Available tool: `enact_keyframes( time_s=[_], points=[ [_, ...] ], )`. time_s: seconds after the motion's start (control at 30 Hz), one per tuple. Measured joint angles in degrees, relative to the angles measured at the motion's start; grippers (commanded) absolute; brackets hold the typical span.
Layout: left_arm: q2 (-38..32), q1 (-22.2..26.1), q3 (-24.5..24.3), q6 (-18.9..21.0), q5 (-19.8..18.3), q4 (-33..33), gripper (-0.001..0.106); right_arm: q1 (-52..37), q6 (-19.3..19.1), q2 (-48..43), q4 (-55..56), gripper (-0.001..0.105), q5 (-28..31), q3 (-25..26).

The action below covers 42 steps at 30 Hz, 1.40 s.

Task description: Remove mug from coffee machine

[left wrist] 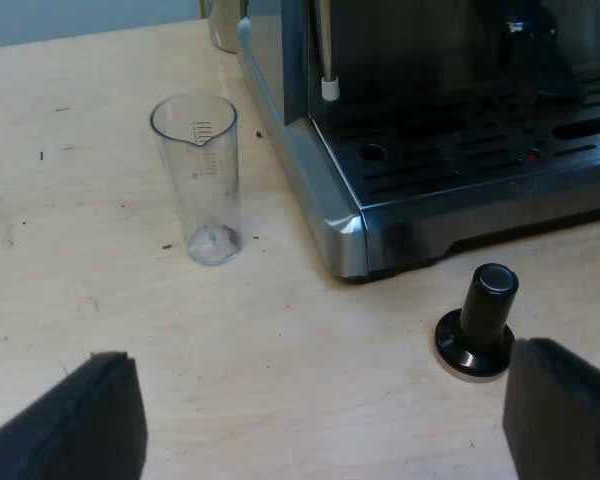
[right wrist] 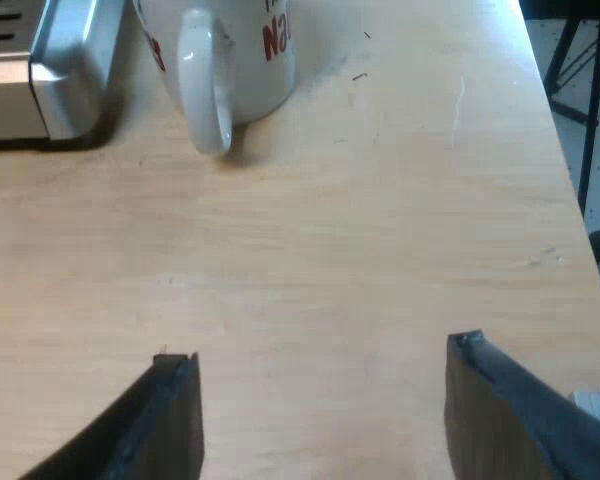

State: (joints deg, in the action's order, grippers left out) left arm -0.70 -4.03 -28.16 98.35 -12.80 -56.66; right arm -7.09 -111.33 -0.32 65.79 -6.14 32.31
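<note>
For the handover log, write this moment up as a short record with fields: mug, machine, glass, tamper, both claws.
mug: white with red lettering, standing on the table beside the espresso machine's corner, handle towards the right claw
espresso machine: steel, drip tray at its front
measuring glass: upright on the table beside the machine, apart from it
tamper: black knob, upright on the table by the machine's front
left claw: open, holding nothing, over the table near the tamper
right claw: open, holding nothing, over the table, apart from the mug
</note>
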Motion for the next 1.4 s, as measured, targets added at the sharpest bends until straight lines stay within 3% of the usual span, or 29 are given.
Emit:
enact_keyframes(
  time_s=[1.4],
  points=[
    [0.0,0.0,0.6,-0.6,-1.1,1.3,0.087,0.0,2.1,0.0,-5.2,0.055,0.0,-2.0]
  ],
)
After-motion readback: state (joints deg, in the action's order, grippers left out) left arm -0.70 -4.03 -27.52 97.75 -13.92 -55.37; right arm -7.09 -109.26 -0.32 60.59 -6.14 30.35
